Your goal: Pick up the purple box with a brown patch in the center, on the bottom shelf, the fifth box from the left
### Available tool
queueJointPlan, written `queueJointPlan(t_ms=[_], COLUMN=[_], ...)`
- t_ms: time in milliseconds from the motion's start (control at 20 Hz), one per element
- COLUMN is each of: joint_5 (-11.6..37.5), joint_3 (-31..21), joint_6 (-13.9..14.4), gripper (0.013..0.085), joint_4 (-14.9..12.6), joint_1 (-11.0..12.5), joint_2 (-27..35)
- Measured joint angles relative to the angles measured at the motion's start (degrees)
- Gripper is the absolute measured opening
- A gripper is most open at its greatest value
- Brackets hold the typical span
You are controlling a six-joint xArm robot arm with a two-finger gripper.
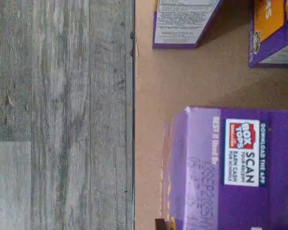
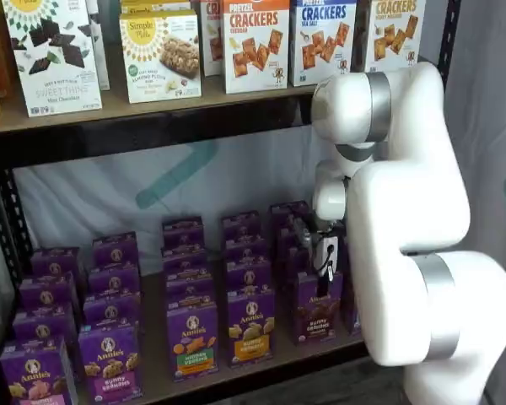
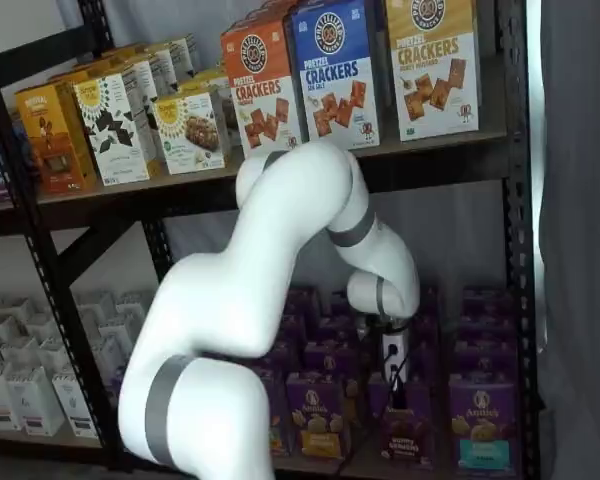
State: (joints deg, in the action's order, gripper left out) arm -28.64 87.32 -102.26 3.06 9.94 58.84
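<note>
The purple box with the brown patch (image 2: 315, 309) stands upright at the front of the bottom shelf (image 2: 270, 361), with "bunny grahams" on its brown band. It also shows in a shelf view (image 3: 406, 436). The gripper (image 2: 325, 272) hangs with its fingertips below the box's top, its white body and black fingers against the row behind; it shows in both shelf views (image 3: 395, 392). No gap between the fingers can be made out. The wrist view shows a purple box top (image 1: 230, 167) with a Box Tops label, close up, on the tan shelf board (image 1: 192, 81).
Purple cartons fill the neighbouring columns, one with an orange-yellow patch (image 2: 251, 326) to the left and one with a teal band (image 3: 477, 426) to the right. Cracker cartons (image 2: 255, 42) stand on the shelf above. A black frame post (image 3: 515, 250) is at the right. Grey plank floor (image 1: 62, 115) lies below.
</note>
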Motion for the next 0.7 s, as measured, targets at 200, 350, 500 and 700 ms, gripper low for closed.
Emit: queueJointPlan(t_ms=[200,350,500,700], joint_5=[0.1,0.8,1.1,1.4], joint_3=[-0.6,-1.1,-1.7,-2.1], joint_6=[1.3,1.5,1.1,1.1], gripper=[0.0410,0.0410,0.0330,0.0290], joint_4=[-1.5,-1.6,-1.0,-0.9], joint_1=[0.0,-0.1,-0.2,-0.4], joint_2=[-0.4,-0.7,-1.0,-1.3])
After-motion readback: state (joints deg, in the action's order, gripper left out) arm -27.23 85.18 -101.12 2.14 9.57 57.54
